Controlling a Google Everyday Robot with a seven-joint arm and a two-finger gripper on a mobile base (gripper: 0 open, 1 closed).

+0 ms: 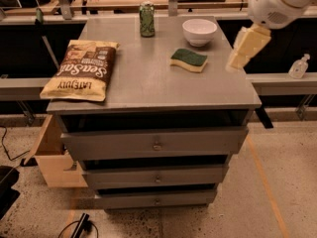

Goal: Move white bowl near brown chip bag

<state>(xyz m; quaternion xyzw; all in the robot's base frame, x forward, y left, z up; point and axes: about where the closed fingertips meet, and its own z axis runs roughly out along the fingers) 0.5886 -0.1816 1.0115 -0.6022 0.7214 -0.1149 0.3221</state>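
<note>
The white bowl (pixel 199 31) stands upright at the back right of the grey cabinet top (pixel 148 86). The brown chip bag (pixel 81 69) lies flat at the left side of the top, far from the bowl. My gripper (pixel 246 47), cream-coloured under a white arm, hangs over the right edge of the top, to the right of the bowl and a little nearer the front. It holds nothing that I can see.
A green and yellow sponge (pixel 188 59) lies just in front of the bowl. A green can (pixel 146 19) stands at the back middle. A clear bottle (pixel 299 67) sits on a ledge at the right. A cardboard box (pixel 54 155) stands on the floor at the left.
</note>
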